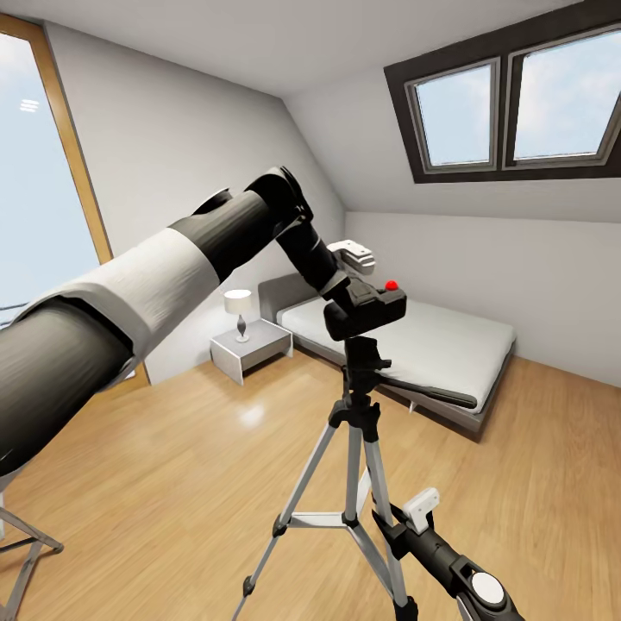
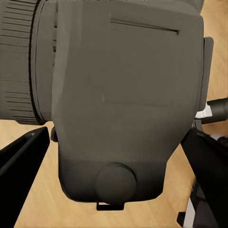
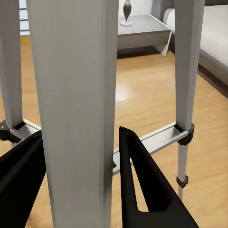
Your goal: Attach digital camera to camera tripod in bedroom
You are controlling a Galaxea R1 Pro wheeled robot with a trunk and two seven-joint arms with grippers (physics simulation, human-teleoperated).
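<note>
The digital camera (image 1: 371,312), black with a red button, is held just above the camera tripod's pan head (image 1: 362,355). My left gripper (image 1: 352,300) reaches in from the left and is shut on the camera. In the left wrist view the camera body (image 2: 126,95) lies between the two fingers (image 2: 23,166). The tripod (image 1: 352,448) stands mid-floor on silver legs. My right gripper (image 1: 390,519) is low down, shut on one tripod leg (image 3: 78,109), with a black finger (image 3: 142,185) on each side.
The tripod's long black handle (image 1: 431,394) sticks out to the right. Behind it are a low grey bed (image 1: 440,345), a nightstand (image 1: 252,347) with a lamp (image 1: 239,310), and skylights (image 1: 509,103) above. A metal stool leg (image 1: 26,548) shows at the bottom left. Wood floor surrounds the tripod.
</note>
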